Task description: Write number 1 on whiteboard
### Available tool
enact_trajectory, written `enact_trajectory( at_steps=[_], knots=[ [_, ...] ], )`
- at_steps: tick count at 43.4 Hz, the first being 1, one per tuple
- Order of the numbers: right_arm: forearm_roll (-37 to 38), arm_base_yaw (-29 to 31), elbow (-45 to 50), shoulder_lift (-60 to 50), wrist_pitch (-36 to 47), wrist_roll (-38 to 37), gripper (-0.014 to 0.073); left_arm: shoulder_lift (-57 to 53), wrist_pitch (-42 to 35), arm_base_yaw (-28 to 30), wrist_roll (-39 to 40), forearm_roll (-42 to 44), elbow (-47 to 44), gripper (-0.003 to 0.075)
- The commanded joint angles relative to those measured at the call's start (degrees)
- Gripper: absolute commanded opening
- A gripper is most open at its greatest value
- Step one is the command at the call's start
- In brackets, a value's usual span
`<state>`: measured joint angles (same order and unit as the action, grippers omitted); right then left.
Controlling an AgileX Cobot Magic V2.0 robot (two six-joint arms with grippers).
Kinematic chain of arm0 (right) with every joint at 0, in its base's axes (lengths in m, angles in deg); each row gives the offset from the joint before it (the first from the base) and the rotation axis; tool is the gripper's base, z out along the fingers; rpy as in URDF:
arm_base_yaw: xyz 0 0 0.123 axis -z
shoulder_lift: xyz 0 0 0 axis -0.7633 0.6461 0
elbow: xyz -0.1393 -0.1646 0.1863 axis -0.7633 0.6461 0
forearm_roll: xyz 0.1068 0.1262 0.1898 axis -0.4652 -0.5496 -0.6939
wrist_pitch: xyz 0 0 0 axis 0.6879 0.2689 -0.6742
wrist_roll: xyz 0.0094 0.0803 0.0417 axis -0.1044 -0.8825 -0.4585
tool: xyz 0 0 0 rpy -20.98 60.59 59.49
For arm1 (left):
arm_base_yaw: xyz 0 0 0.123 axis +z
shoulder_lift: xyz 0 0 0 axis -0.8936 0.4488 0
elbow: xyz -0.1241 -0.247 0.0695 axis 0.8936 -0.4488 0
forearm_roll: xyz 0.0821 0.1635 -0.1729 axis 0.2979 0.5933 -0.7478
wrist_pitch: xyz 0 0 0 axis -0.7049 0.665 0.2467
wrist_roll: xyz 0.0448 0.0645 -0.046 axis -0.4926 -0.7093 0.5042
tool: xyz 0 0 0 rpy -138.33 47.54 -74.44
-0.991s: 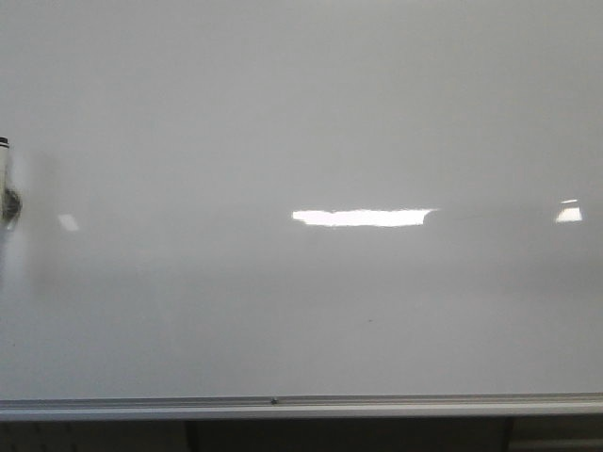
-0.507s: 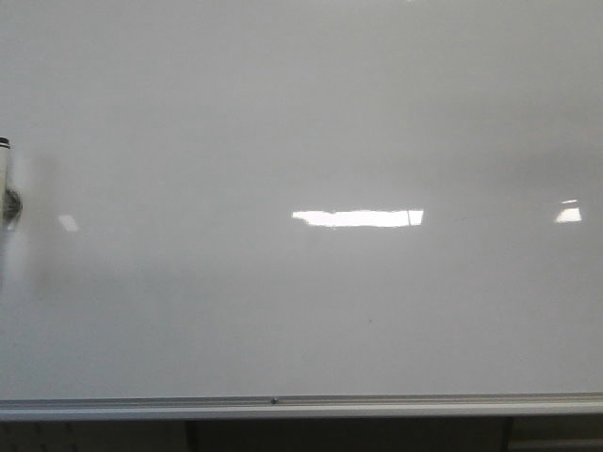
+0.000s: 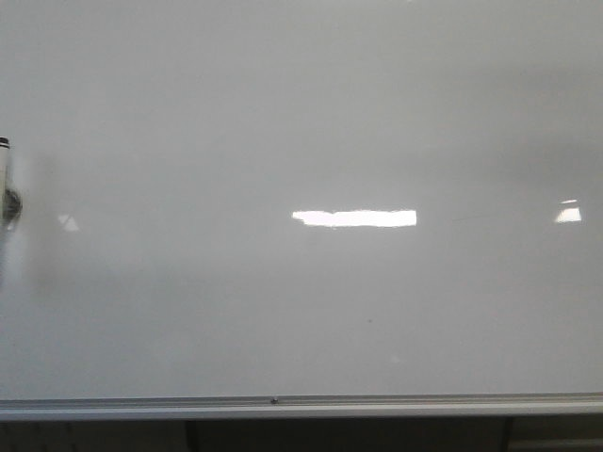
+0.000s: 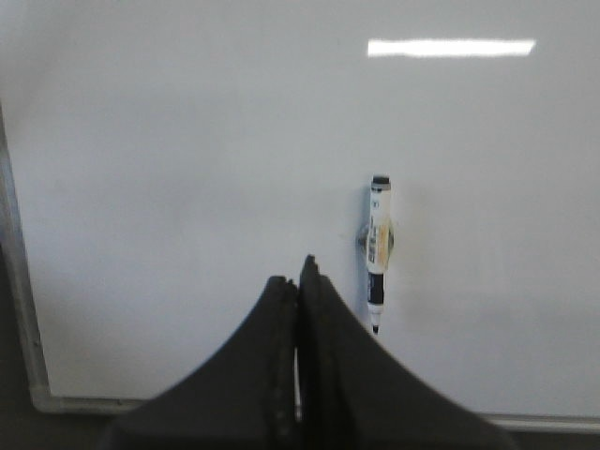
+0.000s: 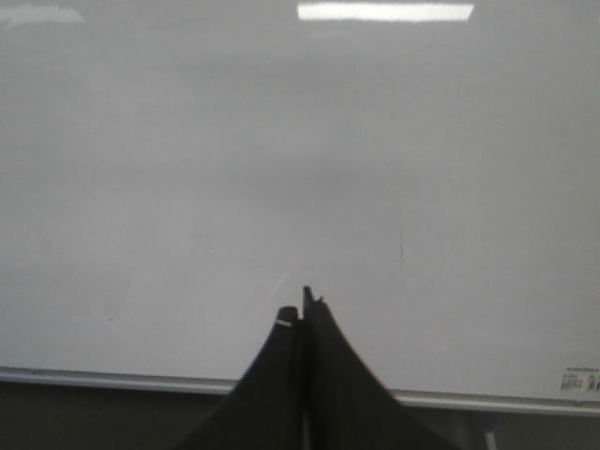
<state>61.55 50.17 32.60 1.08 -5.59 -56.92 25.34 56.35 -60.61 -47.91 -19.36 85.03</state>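
The whiteboard point(image 3: 283, 113) fills the front view, glossy white-grey, with a silver lower rail point(image 3: 377, 407). A white marker pen with a black tip point(image 4: 378, 248) clings upright to the board, tip down; only part of it shows at the left edge of the front view point(image 3: 5, 179). My left gripper point(image 4: 298, 272) is shut and empty, short of the board, with the pen just beside its tips. My right gripper point(image 5: 302, 307) is shut and empty near the lower rail point(image 5: 94, 379). A thin dark near-vertical mark shows on the board beside it.
Bright rectangular light reflections point(image 3: 353, 218) lie on the board. The board's side frame point(image 4: 14, 281) shows in the left wrist view. A small label point(image 5: 579, 379) sits at the board's lower corner. Dark space lies below the rail.
The bright reflection in the middle of the board has shrunk at its right end. The pen and board have not moved.
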Motion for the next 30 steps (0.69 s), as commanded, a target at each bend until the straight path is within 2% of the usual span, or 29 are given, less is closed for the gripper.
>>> enact_trajectory(
  at_steps=[1, 10, 13, 15, 17, 19, 23, 24, 27, 30],
  knots=[
    [0.05, 0.22, -1.91, 2.89, 2.4, 0.11, -0.0069, 3.38, -3.43, -0.44, 0.0, -0.51, 1.84, -0.002],
    [0.05, 0.22, -1.91, 6.93, 1.73, 0.11, -0.0055, 8.18, -2.34, -0.44, 0.0, -0.52, 1.75, -0.002],
    [0.05, 0.22, -1.91, 7.47, 1.73, 0.21, 0.0009, 9.25, -2.34, -0.44, 0.0, -0.52, 1.75, -0.0015],
    [0.05, 0.22, -1.91, 7.74, 1.73, 0.29, 0.0099, 9.84, -2.34, -0.44, 0.0, -0.52, 1.75, 0.0017],
    [0.05, 0.22, -1.91, 7.74, 1.73, 0.46, 0.0198, 10.59, -2.26, -0.44, 0.0, -0.62, 1.75, 0.0072],
    [0.05, 0.22, -1.91, 7.74, 1.8, 0.61, 0.0325, 11.21, -2.38, -0.44, 0.0, -1.15, 1.75, 0.0162],
    [0.05, 0.22, -1.91, 7.74, 1.93, 0.6, 0.0525, 12.69, -2.98, -1.04, -0.64, -2.81, 1.75, 0.0356],
    [0.05, 0.22, -1.91, 7.74, 1.93, 0.6, 0.0556, 13.21, -3.15, -1.46, -1.25, -3.14, 1.75, 0.0416],
    [0.05, 0.22, -1.91, 7.74, 1.93, 0.6, 0.0614, 14.59, -4.25, -3.29, -1.55, -3.82, 1.75, 0.0518],
    [0.05, 0.22, -1.91, 7.74, 1.93, 0.6, 0.0612, 16.49, -6.23, -5.17, -1.55, -3.93, 1.75, 0.0537]
  ],
)
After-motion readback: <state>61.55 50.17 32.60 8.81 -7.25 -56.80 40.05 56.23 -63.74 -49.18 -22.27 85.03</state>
